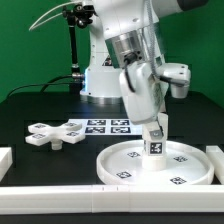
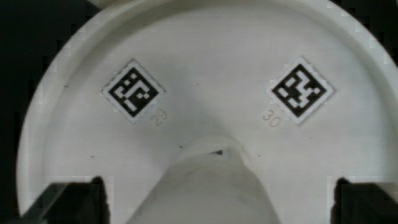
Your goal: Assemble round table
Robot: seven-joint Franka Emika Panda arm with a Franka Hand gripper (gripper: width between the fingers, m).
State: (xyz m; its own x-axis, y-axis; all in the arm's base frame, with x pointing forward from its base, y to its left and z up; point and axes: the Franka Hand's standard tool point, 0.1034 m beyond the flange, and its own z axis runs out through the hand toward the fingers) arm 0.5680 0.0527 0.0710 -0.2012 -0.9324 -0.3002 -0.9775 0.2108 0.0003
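The large round disc [image 1: 125,168] lies flat at the front on the exterior view's right and fills the wrist view [image 2: 210,50], showing two square tags. The short cylinder leg [image 1: 155,148] stands upright at the disc's middle, with a tag on its side. In the wrist view the leg [image 2: 214,185] is a pale tapering shape. My gripper [image 1: 156,134] is straight above the leg. Its dark fingers [image 2: 71,205] stand wide apart on either side of the leg, with a gap on each side [image 2: 217,208]. The cross-shaped base [image 1: 55,134] lies on the table to the disc's left.
The marker board [image 1: 105,125] lies flat behind the disc. White border rails run along the front [image 1: 60,190], the left [image 1: 5,157] and the right [image 1: 216,155]. The arm's base [image 1: 105,80] stands at the back.
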